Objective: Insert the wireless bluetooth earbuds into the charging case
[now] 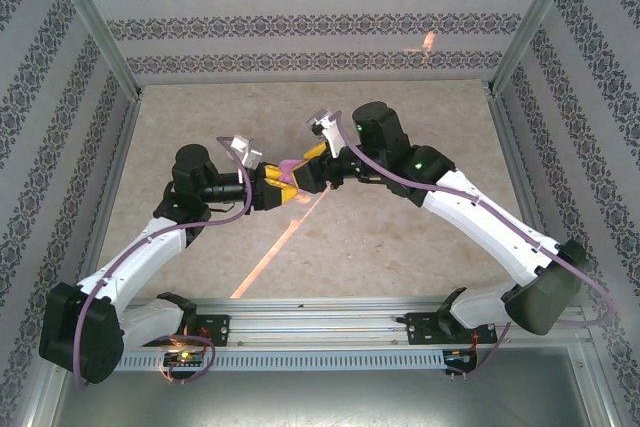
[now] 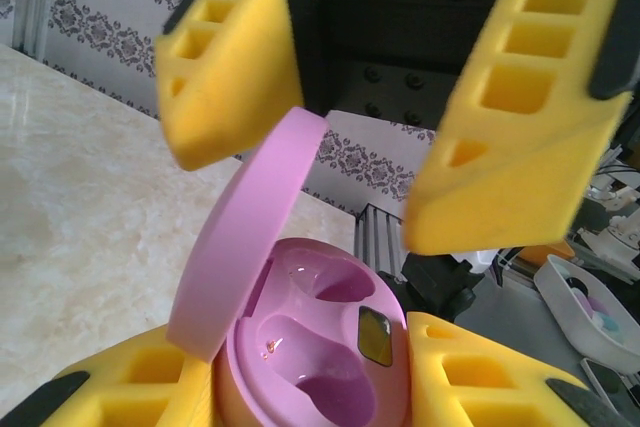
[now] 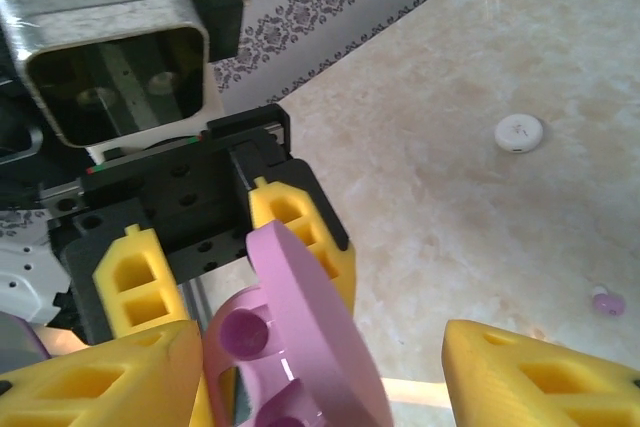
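The lilac-pink charging case is held above the table, its lid hinged open and both sockets empty. My left gripper is shut on the case's base, one yellow finger on each side. My right gripper is open, and its fingers stand wide apart on either side of the raised lid without touching it. In the top view the two grippers meet at mid-table around the case. One tiny lilac earbud lies on the table, far from the case.
A flat white round disc lies on the marble tabletop. Patterned walls enclose the table on three sides. A white tray with small items sits off the table beyond the rail.
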Controlling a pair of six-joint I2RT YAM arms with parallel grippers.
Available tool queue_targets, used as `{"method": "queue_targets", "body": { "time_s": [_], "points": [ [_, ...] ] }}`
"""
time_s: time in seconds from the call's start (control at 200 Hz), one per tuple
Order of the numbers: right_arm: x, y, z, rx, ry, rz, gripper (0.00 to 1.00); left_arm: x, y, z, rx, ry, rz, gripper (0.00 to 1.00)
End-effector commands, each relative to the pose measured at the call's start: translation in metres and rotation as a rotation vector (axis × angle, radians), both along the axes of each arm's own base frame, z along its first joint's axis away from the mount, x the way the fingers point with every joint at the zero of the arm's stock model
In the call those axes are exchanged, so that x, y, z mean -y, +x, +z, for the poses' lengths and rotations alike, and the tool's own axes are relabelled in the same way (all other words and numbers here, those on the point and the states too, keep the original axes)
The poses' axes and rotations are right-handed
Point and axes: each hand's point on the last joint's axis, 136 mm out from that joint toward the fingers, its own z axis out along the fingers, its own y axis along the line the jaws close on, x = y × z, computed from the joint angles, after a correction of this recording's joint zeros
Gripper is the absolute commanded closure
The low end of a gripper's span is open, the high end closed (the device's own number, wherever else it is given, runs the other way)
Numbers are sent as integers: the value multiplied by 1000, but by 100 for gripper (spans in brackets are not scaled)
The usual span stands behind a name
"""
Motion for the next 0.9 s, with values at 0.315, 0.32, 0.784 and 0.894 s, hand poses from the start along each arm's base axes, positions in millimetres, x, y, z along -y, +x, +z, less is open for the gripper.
{"method": "queue_targets", "body": {
  "time_s": [0.315,0.32,0.784,0.894],
  "points": [
    [10,-6,30,-49,85,-33,33,-6,6,-2,11,3,32,74],
    [10,-6,31,-50,86,-35,33,-6,6,-2,12,2,32,74],
    [67,59,18,-273,116,-425,35,-18,6,-14,-3,27,85,74],
    [81,80,-18,-417,71,-563,37,-20,5,-14,-2,32,91,74]
  ]
}}
